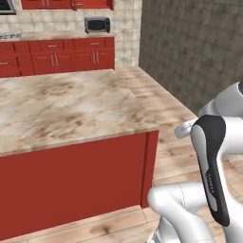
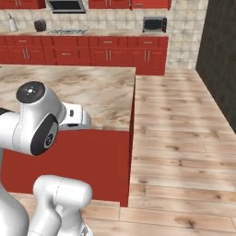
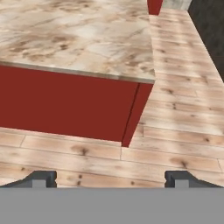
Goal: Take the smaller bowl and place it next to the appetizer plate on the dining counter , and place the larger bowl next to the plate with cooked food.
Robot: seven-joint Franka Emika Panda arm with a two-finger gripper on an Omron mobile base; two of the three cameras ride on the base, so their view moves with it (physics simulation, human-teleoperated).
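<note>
We're at the dining counter (image 1: 71, 104), near its right corner, and no bowl or plate lies on the stretch of top we can see, so our read is search/approach: next move means finding the smaller bowl. Arm is folded up by the base, gripper (image 3: 111, 177) spread wide, holding nothing, aimed at the floor just below the counter edge.

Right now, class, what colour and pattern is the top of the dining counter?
The dining counter top is beige-brown veined marble; it shows best in the hand view.

dining counter (image 1: 61, 104) cropped left, microwave (image 1: 97, 24) perhaps blurred
</note>
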